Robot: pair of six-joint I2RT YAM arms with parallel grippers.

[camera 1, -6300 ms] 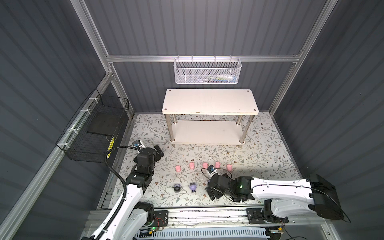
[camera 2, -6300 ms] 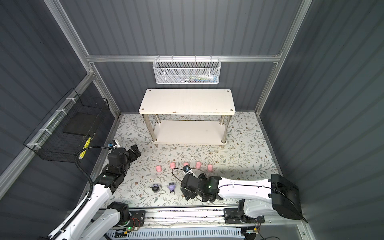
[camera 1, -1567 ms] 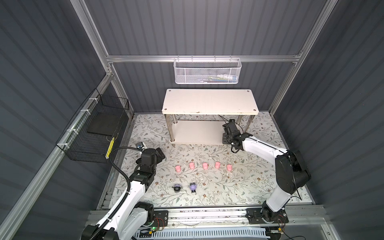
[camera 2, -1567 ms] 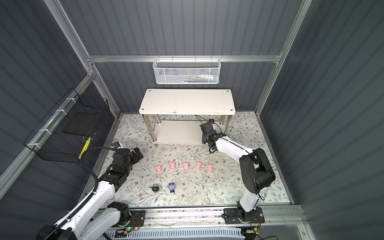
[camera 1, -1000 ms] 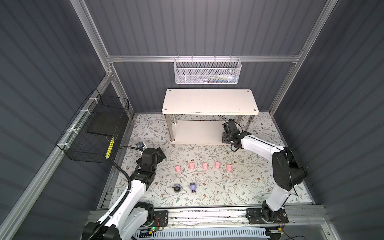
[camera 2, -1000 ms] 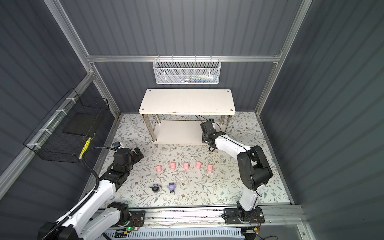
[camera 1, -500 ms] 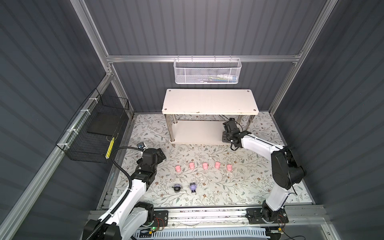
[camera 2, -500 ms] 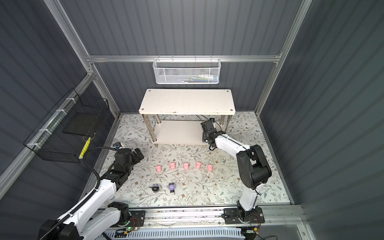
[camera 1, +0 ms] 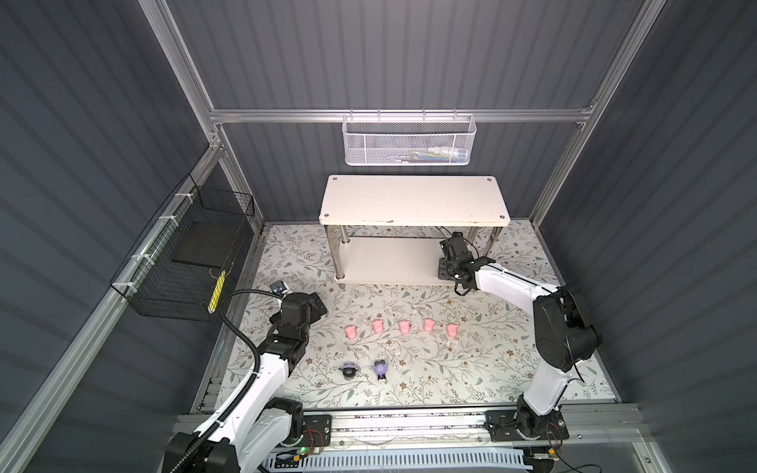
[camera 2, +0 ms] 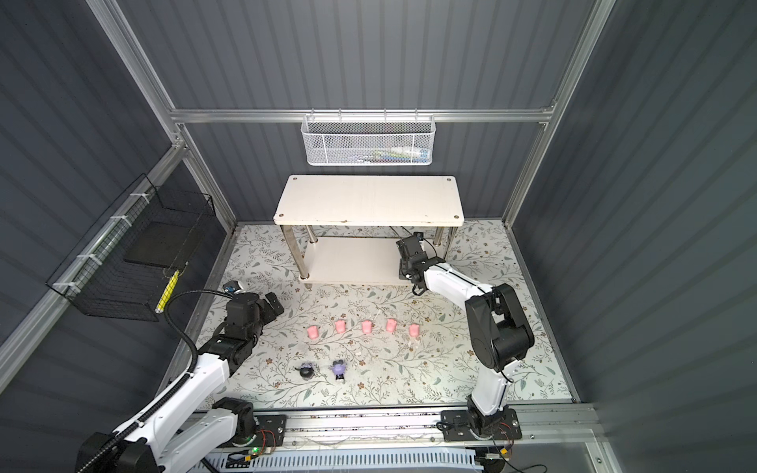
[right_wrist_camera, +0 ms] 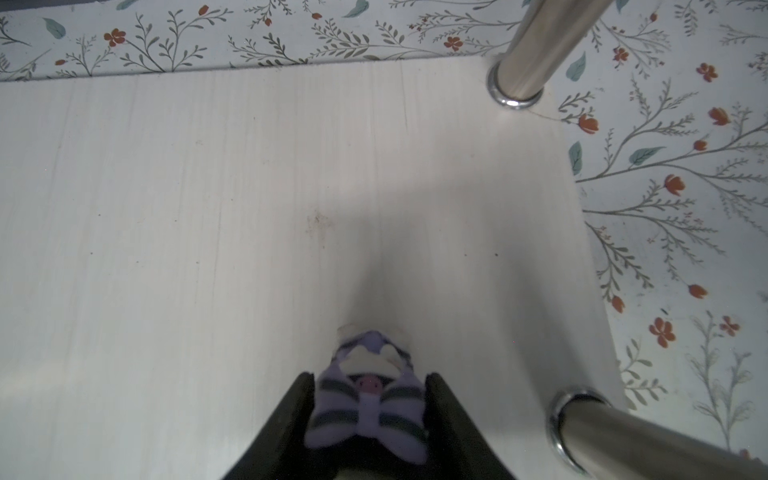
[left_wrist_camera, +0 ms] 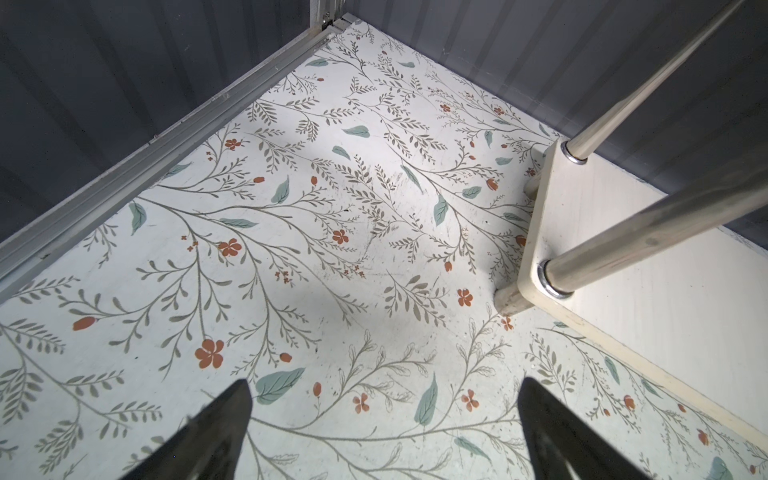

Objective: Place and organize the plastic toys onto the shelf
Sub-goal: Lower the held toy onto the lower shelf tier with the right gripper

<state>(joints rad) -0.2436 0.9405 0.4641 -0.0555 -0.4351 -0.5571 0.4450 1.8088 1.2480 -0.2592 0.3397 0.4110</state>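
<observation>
The right gripper (right_wrist_camera: 369, 376) is reaching in over the lower tier (right_wrist_camera: 249, 187) of the white two-tier rectangular shelf with shiny metal legs (camera 1: 413, 200), at that tier's right end. Its black jaws are pressing against both flanks of a small lavender plastic toy with dark stripes (right_wrist_camera: 365, 409). The toy is sitting right between the fingertips, so nothing is lying ahead of the claw to be reached for. Its long axis is running in line with the jaws, and its pale tips are pointing out past the fingertips, deeper into the shelf. Whether its underside is touching the board is not clear. The front right leg (right_wrist_camera: 623, 436) is standing just beside the claw on its outer side, and the rear right leg (right_wrist_camera: 540, 41) is standing well ahead. The likely next move, letting go and backing out, is therefore looking safest along that same axis, toward the shelf's front edge.

The left gripper (left_wrist_camera: 382, 432) is hovering with its jaws wide apart, holding nothing, over the floral-patterned mat (camera 1: 491, 368) near the shelf's left front leg (left_wrist_camera: 623, 241). In both top views five pink pig-like figurines (camera 1: 404, 326) are standing in a row on the mat. Two lavender figurines with black parts (camera 1: 381, 368) are standing nearer the arms' bases. The left arm is the nearer one to that pair and to the row's left end.
</observation>
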